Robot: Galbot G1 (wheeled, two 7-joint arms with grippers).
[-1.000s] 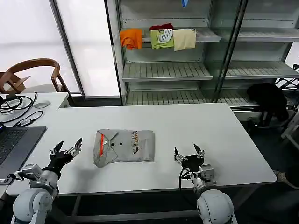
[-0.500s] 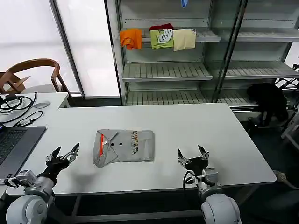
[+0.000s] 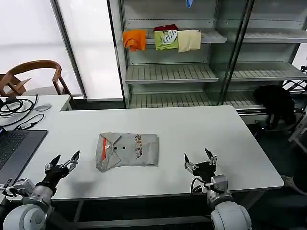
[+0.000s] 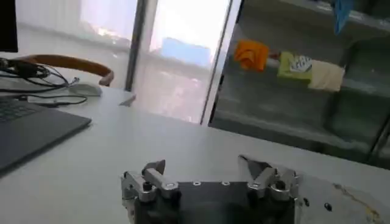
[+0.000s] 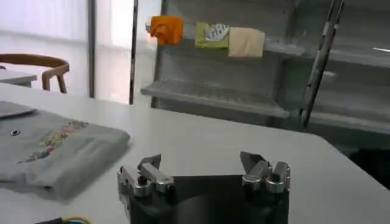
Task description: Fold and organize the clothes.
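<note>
The clothes (image 3: pixel 127 150), a light grey T-shirt folded into a rectangle with an orange-red neck strip and a small multicolour print, lie flat on the white table (image 3: pixel 192 129). My left gripper (image 3: pixel 63 161) hovers open near the table's front left edge, apart from the shirt. My right gripper (image 3: pixel 200 159) is open near the front edge, to the right of the shirt. In the right wrist view the shirt (image 5: pixel 55 149) lies beside the open gripper (image 5: pixel 201 163). In the left wrist view the open gripper (image 4: pixel 203 165) faces bare table, with a corner of the shirt (image 4: pixel 341 204) at the side.
A laptop (image 3: pixel 14 146) and cables (image 3: pixel 17 108) sit at the left, with a wooden chair (image 3: pixel 33 74) behind. Shelves behind the table hold orange (image 3: pixel 134 39), green (image 3: pixel 166 39) and cream (image 3: pixel 190 40) folded cloths. A black heap (image 3: pixel 276 103) lies at the right.
Both grippers have drawn back toward the front edge of the table, away from the folded shirt, staying open. The shirt has not moved.
</note>
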